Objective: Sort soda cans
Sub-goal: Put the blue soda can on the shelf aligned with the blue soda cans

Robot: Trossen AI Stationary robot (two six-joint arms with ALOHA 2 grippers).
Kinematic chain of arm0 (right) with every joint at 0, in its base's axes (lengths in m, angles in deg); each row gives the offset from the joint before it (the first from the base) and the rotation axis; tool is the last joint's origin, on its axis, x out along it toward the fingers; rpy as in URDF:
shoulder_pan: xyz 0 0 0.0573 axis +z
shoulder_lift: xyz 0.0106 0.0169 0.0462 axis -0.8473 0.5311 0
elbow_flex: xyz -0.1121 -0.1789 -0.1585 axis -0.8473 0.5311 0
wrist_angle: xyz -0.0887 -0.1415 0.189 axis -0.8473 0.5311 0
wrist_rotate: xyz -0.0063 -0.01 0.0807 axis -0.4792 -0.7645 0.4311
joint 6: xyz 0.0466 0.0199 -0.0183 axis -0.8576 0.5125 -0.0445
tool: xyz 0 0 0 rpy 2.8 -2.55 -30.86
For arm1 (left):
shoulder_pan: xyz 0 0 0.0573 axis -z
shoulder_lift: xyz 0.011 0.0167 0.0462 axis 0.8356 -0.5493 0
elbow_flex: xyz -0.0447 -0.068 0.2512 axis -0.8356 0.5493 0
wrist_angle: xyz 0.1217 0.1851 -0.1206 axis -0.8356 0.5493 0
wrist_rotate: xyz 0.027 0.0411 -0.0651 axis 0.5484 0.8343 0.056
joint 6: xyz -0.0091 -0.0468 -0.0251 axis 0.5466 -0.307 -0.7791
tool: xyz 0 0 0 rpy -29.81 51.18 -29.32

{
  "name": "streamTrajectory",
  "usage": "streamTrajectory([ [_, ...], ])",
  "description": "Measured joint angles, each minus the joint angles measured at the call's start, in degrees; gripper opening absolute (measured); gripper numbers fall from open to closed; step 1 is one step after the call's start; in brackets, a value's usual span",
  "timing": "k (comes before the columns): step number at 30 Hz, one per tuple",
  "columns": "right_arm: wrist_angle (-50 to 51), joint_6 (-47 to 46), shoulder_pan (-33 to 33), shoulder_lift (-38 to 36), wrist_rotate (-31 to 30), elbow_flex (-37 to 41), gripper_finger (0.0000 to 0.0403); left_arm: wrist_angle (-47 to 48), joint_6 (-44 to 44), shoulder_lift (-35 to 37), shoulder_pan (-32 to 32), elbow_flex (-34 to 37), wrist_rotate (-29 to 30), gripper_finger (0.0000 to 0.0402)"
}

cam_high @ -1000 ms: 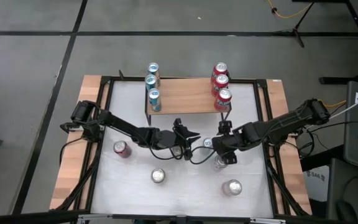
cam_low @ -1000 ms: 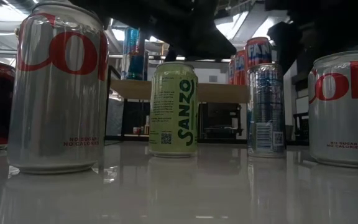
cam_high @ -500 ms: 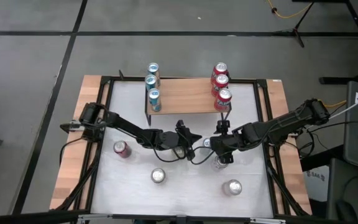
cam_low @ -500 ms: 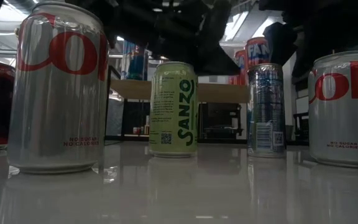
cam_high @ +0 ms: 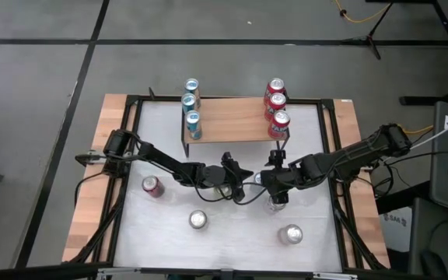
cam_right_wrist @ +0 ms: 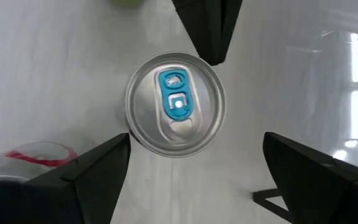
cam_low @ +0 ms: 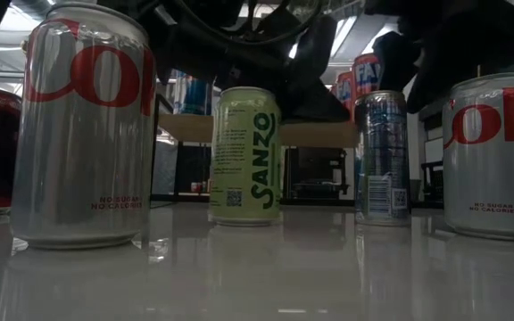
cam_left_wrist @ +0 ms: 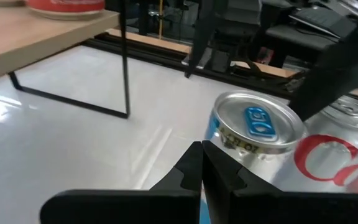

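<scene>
Soda cans: six are already lined up on the wooden shelf (cam_high: pixel 232 120), three blue-white ones (cam_high: pixel 190 103) along one end and three red ones (cam_high: pixel 275 102) along the other, so sorting looks to be by colour. Six cans are unsorted on the table (cam_high: pixel 232 249) in front of the shelf: a red one (cam_high: pixel 152 185), three silver-grey ones (cam_high: pixel 198 220), a pale green one (cam_low: pixel 245 154) and a blue-tabbed one (cam_right_wrist: pixel 175 103).

Right gripper (cam_right_wrist: pixel 185 143): poised straight above the blue-tabbed can, fingers spread wide to either side of its top, not touching. Probably lined up for a downward grasp, can bound for the blue-white row.

Left gripper (cam_high: pixel 232 173): at the pale green can, just in front of the shelf. Wrist view shows its fingertips (cam_left_wrist: pixel 201 169) pressed together, pinching nothing.

Both grippers work close together; collision risk.
</scene>
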Motion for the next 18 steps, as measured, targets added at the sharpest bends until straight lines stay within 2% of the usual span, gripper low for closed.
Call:
streamTrajectory([
  [18,1.40,-0.06,0.00,0.00,-2.16,0.00,0.0356,-0.14,1.12,0.00,0.75,0.00,-2.79,0.0000],
])
